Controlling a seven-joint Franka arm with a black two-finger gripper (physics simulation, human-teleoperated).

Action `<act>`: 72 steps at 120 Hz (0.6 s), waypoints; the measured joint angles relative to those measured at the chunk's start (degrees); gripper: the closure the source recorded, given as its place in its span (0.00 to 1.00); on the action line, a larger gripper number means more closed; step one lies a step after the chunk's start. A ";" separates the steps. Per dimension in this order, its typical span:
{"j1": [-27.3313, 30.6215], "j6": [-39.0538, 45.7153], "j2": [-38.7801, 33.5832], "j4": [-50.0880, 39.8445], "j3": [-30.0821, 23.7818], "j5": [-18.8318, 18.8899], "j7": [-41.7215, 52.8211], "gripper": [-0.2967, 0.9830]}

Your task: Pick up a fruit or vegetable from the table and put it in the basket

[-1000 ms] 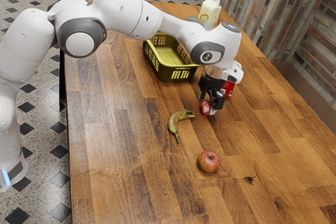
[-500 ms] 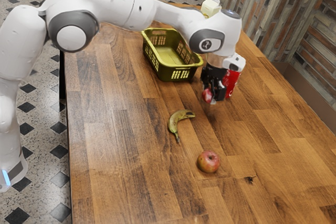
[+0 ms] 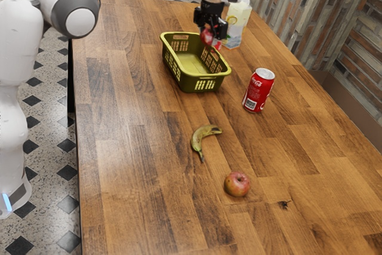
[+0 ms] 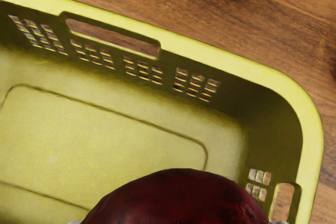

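The black two-finger tool (image 3: pixel 210 39) is clamped on a dark red, rounded fruit, apparently an apple (image 3: pixel 206 36), both held above the tabletop (image 3: pixel 137 147). Half a second earlier, tool and fruit hung beside the red-and-white metal drink can (image 3: pixel 259 90); they have since travelled to the olive-green plastic basket (image 3: pixel 197 84), whose open interior lies beneath the fruit in the wrist view. The basket, the yellow-green banana (image 3: pixel 204 139) and the second, red-and-yellow apple (image 3: pixel 237 184) have kept their places. The white-and-yellow carton (image 3: pixel 237 23) stands behind the tool. The carry thus appears nearly complete, with lowering and release remaining. Since the fruit seems close to one corner, a small shift inward before opening would reduce the risk of striking the rim.
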 joint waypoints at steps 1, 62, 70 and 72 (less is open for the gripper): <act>0.36 -0.11 0.25 0.20 -0.01 0.00 0.04 0.50; 5.77 -1.50 7.23 7.62 -0.84 -0.39 1.69 0.29; 6.21 -1.32 7.26 7.61 -1.86 -0.56 1.77 0.27; 6.28 -1.31 7.24 7.62 -2.03 -0.59 1.79 0.27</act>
